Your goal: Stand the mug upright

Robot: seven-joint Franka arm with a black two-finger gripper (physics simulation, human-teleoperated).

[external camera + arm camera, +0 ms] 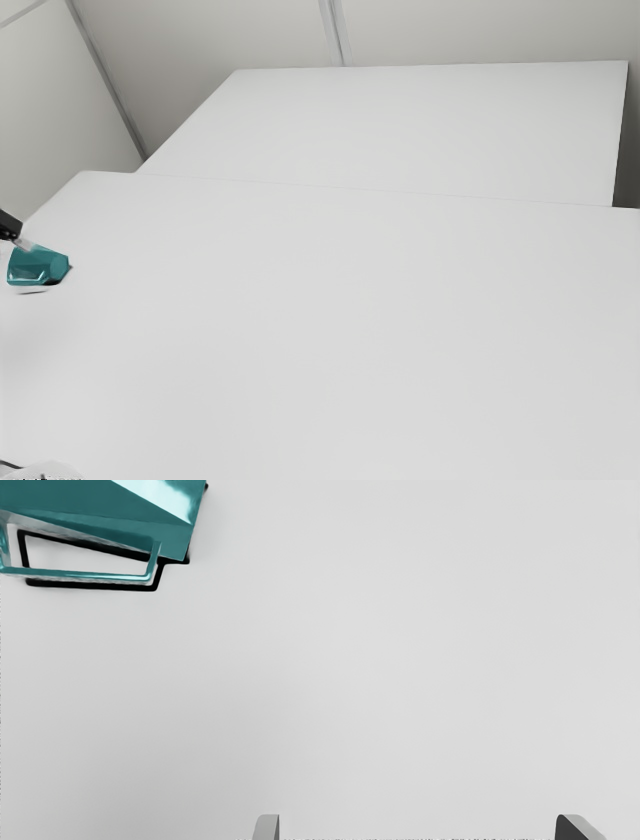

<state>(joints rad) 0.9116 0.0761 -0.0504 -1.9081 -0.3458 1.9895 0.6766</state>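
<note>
With its fingers [267, 828] spread wide and nothing between them, a black gripper [24, 243] hangs at the exterior view's left edge. Close by, a teal mug [36, 264] lies tipped on its side on a white table [320, 350], a second white surface [400, 120] beyond.

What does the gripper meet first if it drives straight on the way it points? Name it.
The bare tabletop, most likely: the open gripper points at it, and the mug lies off to one side, though depth is hard to judge.
</note>
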